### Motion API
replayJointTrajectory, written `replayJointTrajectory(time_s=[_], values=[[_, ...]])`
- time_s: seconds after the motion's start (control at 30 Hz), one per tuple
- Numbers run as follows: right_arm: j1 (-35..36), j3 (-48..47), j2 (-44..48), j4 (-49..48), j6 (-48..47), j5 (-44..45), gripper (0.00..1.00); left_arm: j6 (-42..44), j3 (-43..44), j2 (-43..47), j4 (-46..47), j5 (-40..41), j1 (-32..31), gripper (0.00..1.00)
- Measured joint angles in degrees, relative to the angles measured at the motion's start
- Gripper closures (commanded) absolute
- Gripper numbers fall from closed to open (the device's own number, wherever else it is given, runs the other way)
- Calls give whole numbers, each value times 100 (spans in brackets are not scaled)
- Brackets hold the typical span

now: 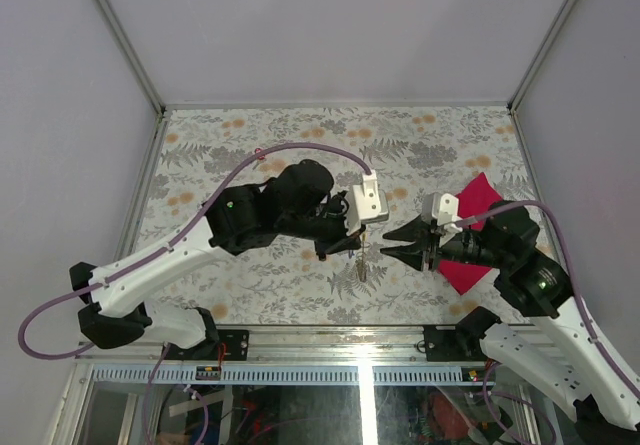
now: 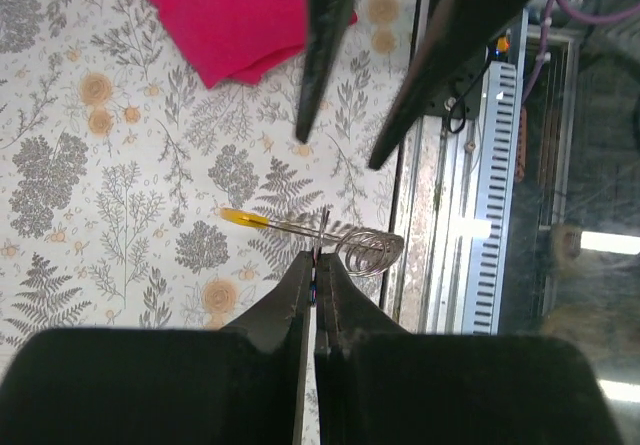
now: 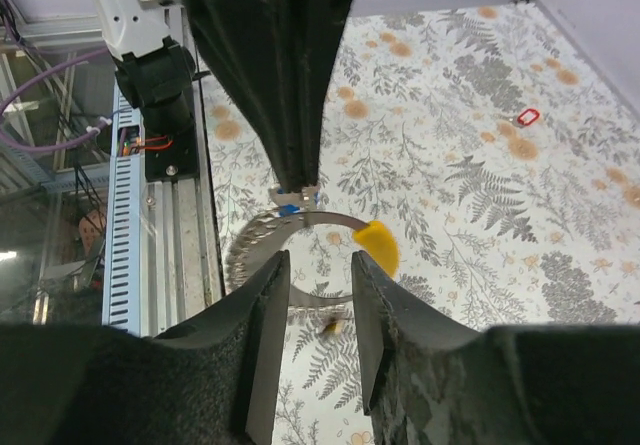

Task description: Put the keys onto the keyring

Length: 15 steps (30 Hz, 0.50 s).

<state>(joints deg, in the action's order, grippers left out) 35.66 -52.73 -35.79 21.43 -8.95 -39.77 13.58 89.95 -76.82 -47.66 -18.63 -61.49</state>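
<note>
My left gripper (image 1: pixel 356 247) is shut on the keyring (image 1: pixel 361 268) and holds it above the table. In the left wrist view the gripper (image 2: pixel 320 263) pinches the silvery loop (image 2: pixel 372 250), and the yellow key (image 2: pixel 243 217) sticks out to the left of it. My right gripper (image 1: pixel 388 243) is open just right of the ring. In the right wrist view it (image 3: pixel 318 265) straddles the ring's arc (image 3: pixel 300 219), and the yellow head (image 3: pixel 378 246) is beside its right finger. A small dark blurred thing (image 3: pixel 334 325) hangs below. The red key (image 3: pixel 528 117) lies far off on the table.
A magenta cloth (image 1: pixel 476 213) lies under my right arm; it also shows in the left wrist view (image 2: pixel 230 15). The floral table (image 1: pixel 430 145) ends at a metal rail (image 1: pixel 330 335) close below the grippers. Grey walls stand on three sides.
</note>
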Motion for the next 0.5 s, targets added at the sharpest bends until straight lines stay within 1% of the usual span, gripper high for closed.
replayJointTrajectory(time_s=[0.2,0.5], values=[[0,505,-83,-647,245,-151,62,170,267,-221,-490,400,-348,100],[0,592,-350,-1335,636,-680,64,221,326,-240,-662,656,-463,100]])
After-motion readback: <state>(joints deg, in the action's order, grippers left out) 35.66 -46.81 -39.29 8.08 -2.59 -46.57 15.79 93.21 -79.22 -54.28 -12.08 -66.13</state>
